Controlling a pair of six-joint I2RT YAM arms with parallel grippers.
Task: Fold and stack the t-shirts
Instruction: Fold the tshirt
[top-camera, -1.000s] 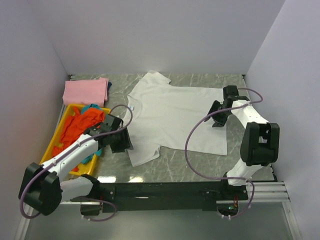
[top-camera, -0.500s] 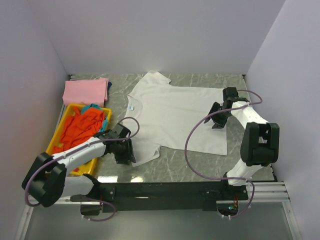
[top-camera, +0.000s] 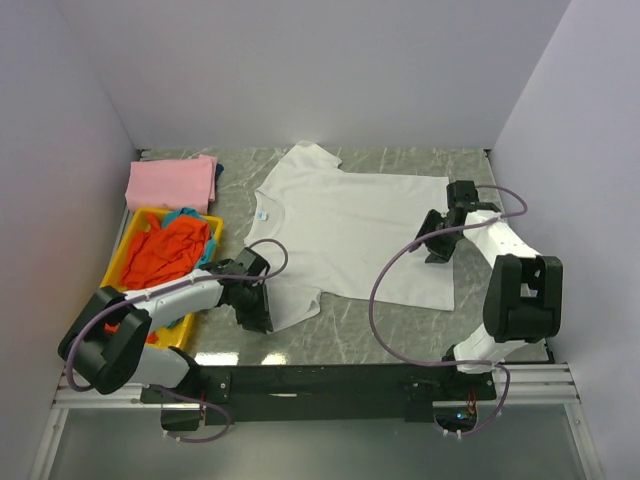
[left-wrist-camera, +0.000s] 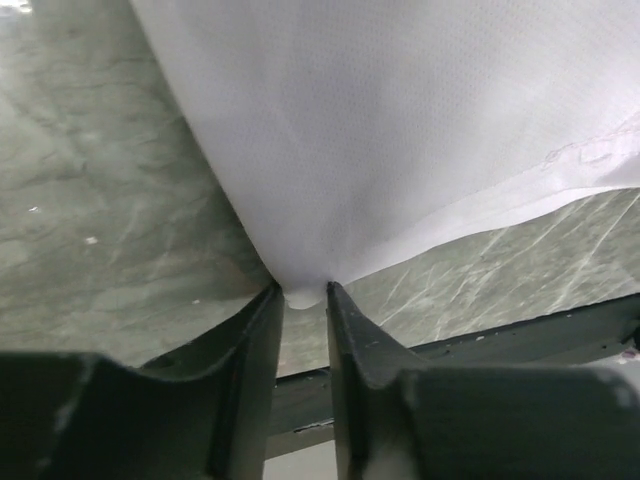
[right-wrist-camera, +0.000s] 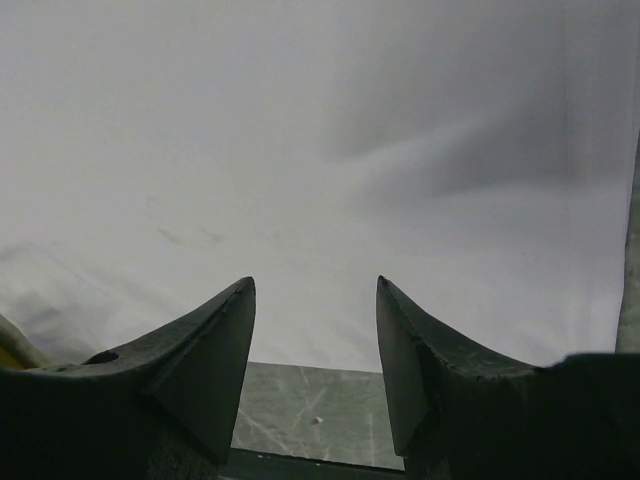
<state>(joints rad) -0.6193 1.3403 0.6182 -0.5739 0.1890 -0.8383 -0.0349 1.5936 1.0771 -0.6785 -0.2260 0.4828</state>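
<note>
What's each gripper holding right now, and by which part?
Left gripper pinches the white t-shirt by the corner of its near sleeve. Right gripper is open above the shirt, holding nothing.

Robot test bench in a lab.
Plain white walls (top-camera: 300, 70) box in a grey marbled table (top-camera: 370, 335). The left arm (top-camera: 170, 295) and the right arm (top-camera: 500, 240) are bolted to a black rail (top-camera: 330, 380) at its near edge, with purple cables (top-camera: 372, 290) looping free. A white t-shirt (top-camera: 350, 225) lies spread mid-table, and a yellow tray (top-camera: 113, 270) of clothes (top-camera: 160, 255) sits at the left edge.
</note>
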